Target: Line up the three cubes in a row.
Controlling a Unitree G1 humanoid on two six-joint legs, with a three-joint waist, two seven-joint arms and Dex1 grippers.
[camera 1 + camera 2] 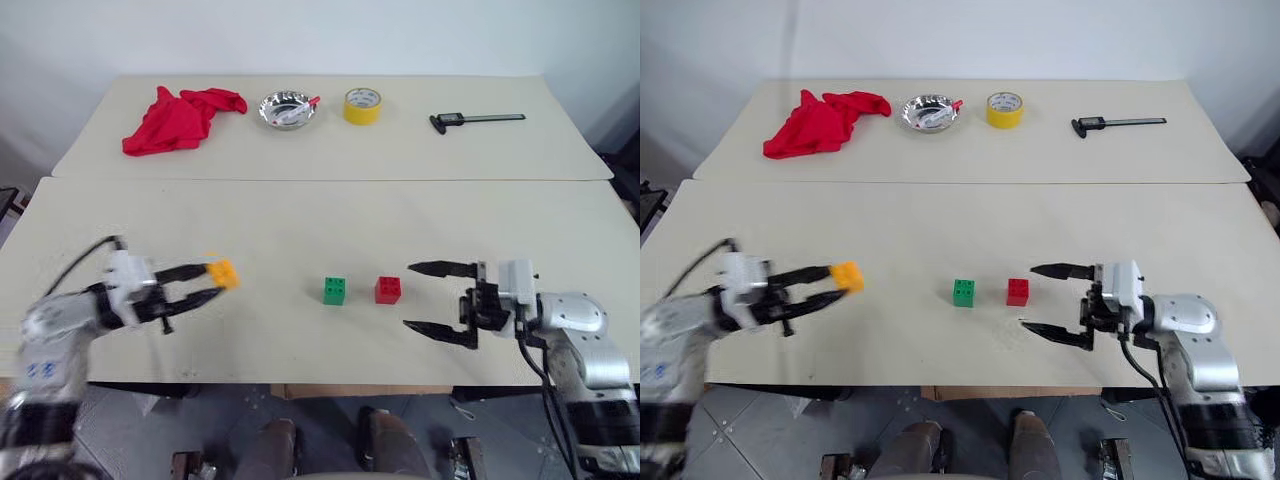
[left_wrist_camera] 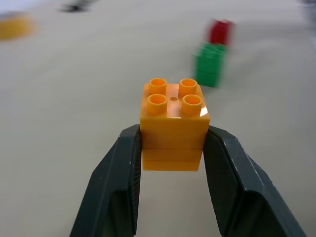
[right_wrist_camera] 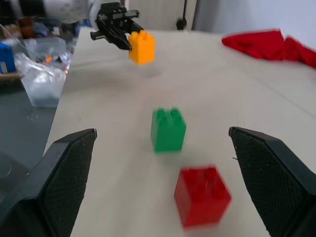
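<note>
- The small orange-yellow studded plastic cube (image 1: 223, 273) is clamped between the fingers of the left gripper (image 1: 205, 281), at nine o'clock from the green studded cube (image 1: 335, 290)
- It is best set down at nine o'clock of green, in line with the red studded cube (image 1: 388, 289)
- The right gripper (image 1: 432, 298) is held wide open, empty, at three o'clock of red

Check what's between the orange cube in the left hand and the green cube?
Nothing. In the left eye view the table is bare between the orange cube, held in the left hand, and the green cube. The right wrist view agrees.
</note>
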